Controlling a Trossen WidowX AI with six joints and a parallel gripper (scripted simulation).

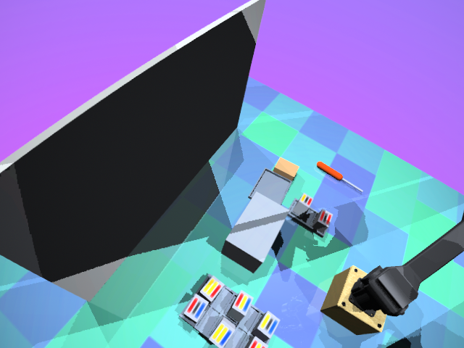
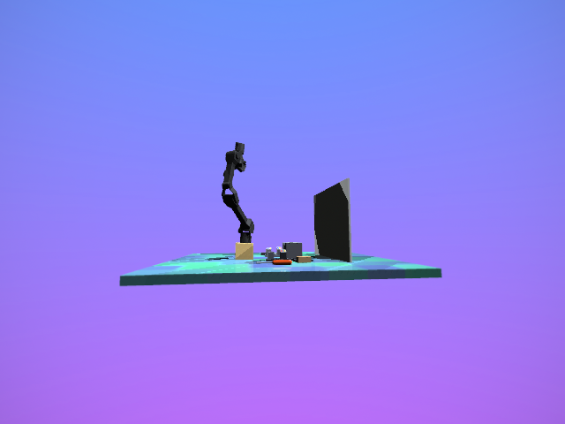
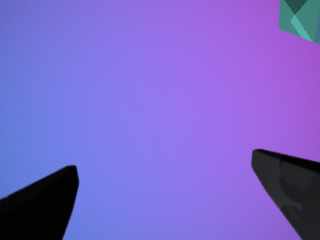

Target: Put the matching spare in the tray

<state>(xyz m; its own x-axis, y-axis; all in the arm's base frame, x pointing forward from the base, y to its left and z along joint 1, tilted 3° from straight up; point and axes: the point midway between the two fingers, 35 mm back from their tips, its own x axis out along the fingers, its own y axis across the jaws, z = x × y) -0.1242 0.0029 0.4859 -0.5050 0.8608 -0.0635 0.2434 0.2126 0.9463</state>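
Inventory, top view, running left to right, clock directions on the frame.

- Floor (image 1: 393,209): a patchwork of teal and blue squares, lying under a plain violet backdrop.
- Dark upright panel (image 1: 123,157): standing from 9 toward 12 o'clock, casting a long shadow.
- Rack of spares (image 1: 230,316): sitting at 6 o'clock, each bearing a three-stripe colour label.
- Grey mounted unit (image 1: 258,228): lying at centre; the tray (image 1: 270,185) is adjoining it at its 12 o'clock end, with a tan block (image 1: 286,168) beyond.
- Two more labelled spares (image 1: 312,215): sitting just beside the unit at 3 o'clock.
- Orange-handled screwdriver (image 1: 337,175): lying at 3 o'clock.
- Wooden pedestal (image 1: 354,305): carrying the arm base at 4 o'clock.
- Gripper (image 3: 165,197): fingers standing wide apart, gripping nothing, raised high and facing the backdrop.
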